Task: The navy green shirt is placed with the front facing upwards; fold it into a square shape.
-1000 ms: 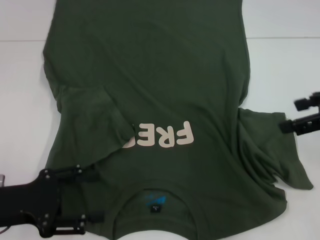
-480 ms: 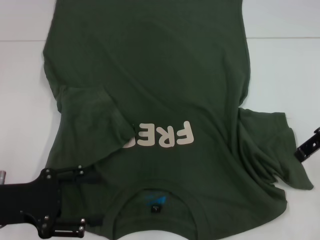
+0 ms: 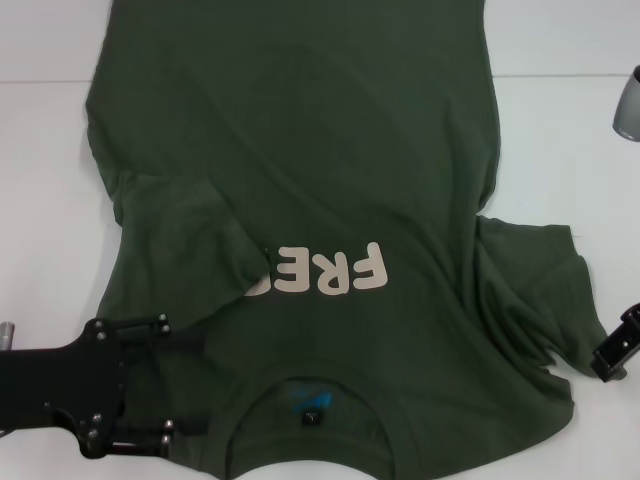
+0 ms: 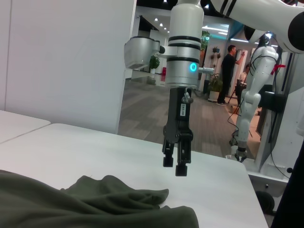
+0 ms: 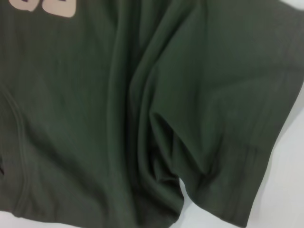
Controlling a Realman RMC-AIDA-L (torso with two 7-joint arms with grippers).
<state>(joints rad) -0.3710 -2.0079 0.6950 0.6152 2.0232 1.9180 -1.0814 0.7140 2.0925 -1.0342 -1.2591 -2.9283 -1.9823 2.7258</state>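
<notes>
The dark green shirt (image 3: 320,150) lies front up on the white table (image 3: 45,130), with its collar nearest me and the neck label (image 3: 312,402) showing. The left sleeve (image 3: 180,235) is folded in over the cream lettering (image 3: 335,272). The right sleeve (image 3: 545,290) lies rumpled and spread out. My left gripper (image 3: 185,380) is open, its fingers on either side of the shirt's left shoulder beside the collar. My right gripper (image 3: 615,348) is at the right edge, just beyond the right sleeve. It hangs above the table in the left wrist view (image 4: 175,166). The right wrist view shows the creased sleeve (image 5: 204,133).
A grey cylindrical part (image 3: 628,105) shows at the far right edge. Bare white table runs along both sides of the shirt. A seam line (image 3: 560,76) crosses the tabletop at the back. The left wrist view shows a room with people beyond the table.
My right gripper has moved from beside the right sleeve toward the near right corner of the shirt. My left gripper has slid slightly farther away. The shirt has not changed.
</notes>
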